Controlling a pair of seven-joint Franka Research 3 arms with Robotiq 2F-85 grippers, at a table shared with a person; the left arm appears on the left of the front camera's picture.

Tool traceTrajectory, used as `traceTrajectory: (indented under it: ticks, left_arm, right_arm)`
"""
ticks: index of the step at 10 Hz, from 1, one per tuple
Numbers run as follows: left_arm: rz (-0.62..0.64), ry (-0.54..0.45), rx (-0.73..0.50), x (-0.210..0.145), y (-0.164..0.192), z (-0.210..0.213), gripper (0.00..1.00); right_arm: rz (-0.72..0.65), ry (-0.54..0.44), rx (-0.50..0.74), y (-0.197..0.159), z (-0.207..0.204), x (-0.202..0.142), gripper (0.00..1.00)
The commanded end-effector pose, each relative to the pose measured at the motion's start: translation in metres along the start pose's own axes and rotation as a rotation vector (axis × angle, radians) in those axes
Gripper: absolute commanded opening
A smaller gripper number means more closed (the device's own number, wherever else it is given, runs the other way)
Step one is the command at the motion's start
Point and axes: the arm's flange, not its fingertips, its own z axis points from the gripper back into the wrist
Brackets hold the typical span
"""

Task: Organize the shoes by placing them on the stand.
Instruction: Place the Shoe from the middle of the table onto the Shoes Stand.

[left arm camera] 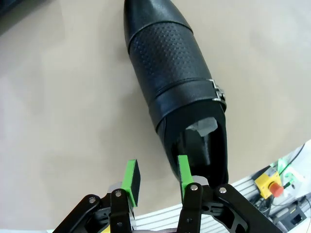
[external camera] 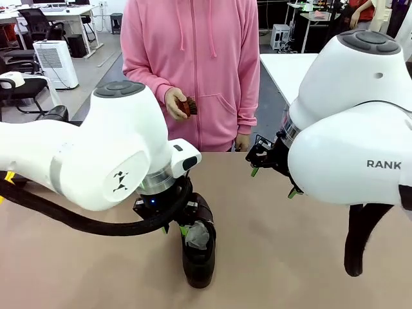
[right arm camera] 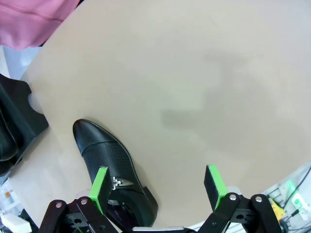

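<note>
Robot body, external appearance
You see glossy white rounded arm [external camera: 96, 154] housings, grey joint caps, a black corrugated cable, and black linkage grippers [left arm camera: 155, 182] with green pads [left arm camera: 131, 180].

A person in a pink zipped hoodie [external camera: 193, 64] stands at the far edge of the beige desk [external camera: 270, 257], with a small brown brush [external camera: 185, 106] at waist height. Behind, a white air unit [external camera: 55, 62] stands on the office floor, near black chairs [external camera: 19, 84] and white tables [external camera: 286, 71].
</note>
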Motion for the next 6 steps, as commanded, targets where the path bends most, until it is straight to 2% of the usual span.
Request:
traceTrajectory:
  ticks: [1,6]
  left_arm:
    - [0.030,0.014,-0.006,0.008,-0.008,-0.004,0.44]
    - [0.081,0.057,0.040,0.006,-0.014,-0.026,0.44]
  right_arm:
    - [0.014,0.015,0.022,0.001,-0.001,0.003,1.00]
    - [0.014,0.015,0.022,0.001,-0.001,0.003,1.00]
